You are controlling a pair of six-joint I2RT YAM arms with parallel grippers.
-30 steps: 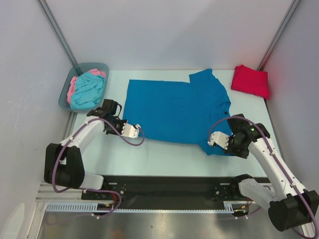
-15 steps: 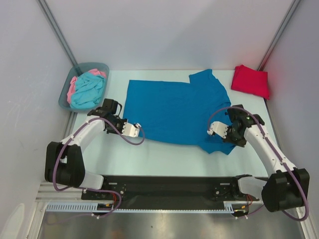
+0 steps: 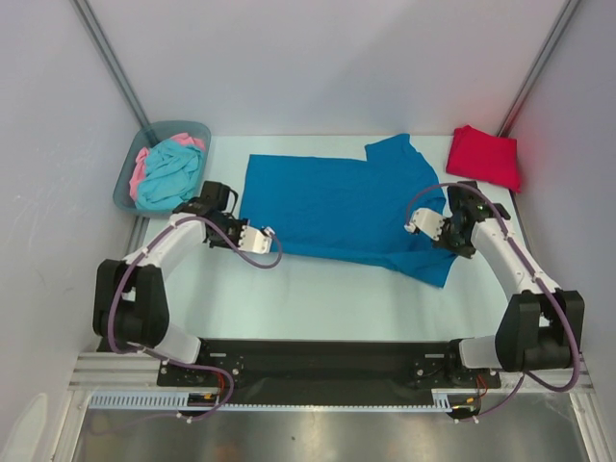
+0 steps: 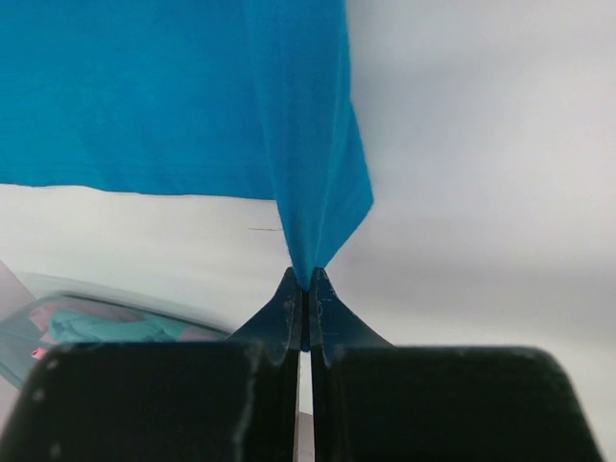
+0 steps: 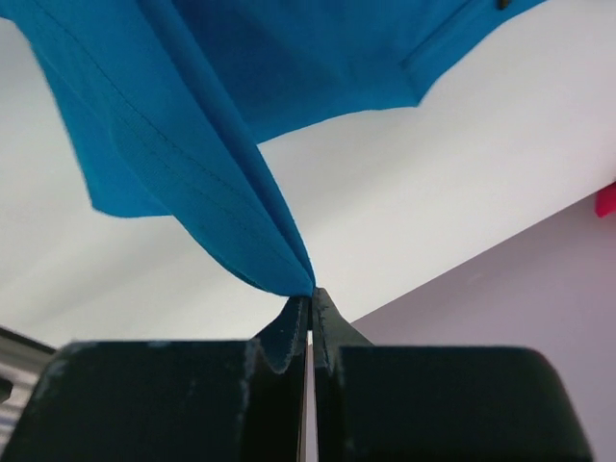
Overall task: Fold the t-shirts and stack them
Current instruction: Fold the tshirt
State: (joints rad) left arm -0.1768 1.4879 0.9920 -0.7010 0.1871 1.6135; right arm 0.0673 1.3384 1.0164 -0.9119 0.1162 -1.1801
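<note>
The left gripper [image 4: 306,285] pinches the blue shirt [image 3: 332,202] at 9 o'clock, the right gripper [image 5: 310,295] at 3 o'clock. A red shirt [image 3: 483,156] lies at 1 o'clock

Table [image 3: 318,294] bears blue shirt [image 3: 332,207], red shirt [image 3: 483,156], bin [image 3: 179,125].

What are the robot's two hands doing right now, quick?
Left gripper: shut, pinching an edge of the blue t-shirt.
Right gripper: shut, pinching the blue t-shirt too.

Bright even light, blurred wrist foregrounds
</note>
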